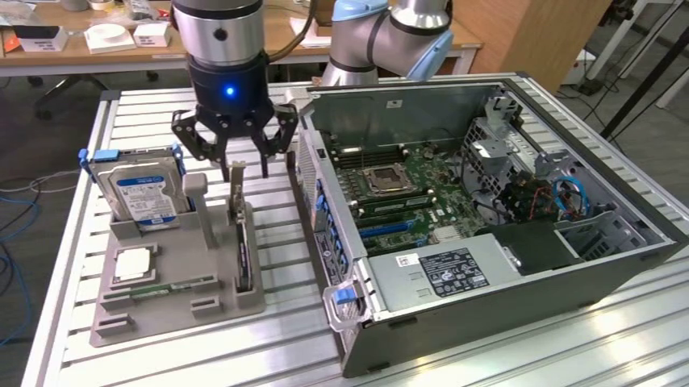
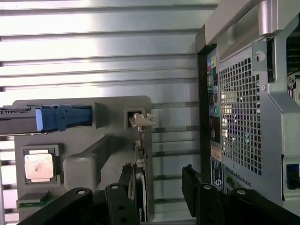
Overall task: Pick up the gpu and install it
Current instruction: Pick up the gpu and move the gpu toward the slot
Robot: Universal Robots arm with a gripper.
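The gpu (image 1: 242, 246) is a thin dark card standing on edge in a slot of the grey holder (image 1: 173, 314), with its silvery bracket end (image 1: 237, 173) farthest from the camera. My gripper (image 1: 242, 165) hangs just over that bracket end, open. In the wrist view the gpu (image 2: 139, 187) runs edge-on between the fingers of my gripper (image 2: 157, 190). One finger (image 2: 125, 185) is close beside the card and the other (image 2: 190, 185) stands well apart from it. Nothing is gripped.
The open computer case (image 1: 635, 242) lies on the exterior view's right of the holder, motherboard (image 1: 398, 185) facing up. A hard drive with a blue-white label (image 1: 145, 193), a CPU (image 1: 131, 264) and a green RAM stick (image 1: 161, 288) sit in the holder. Slatted table (image 1: 151, 109) underneath.
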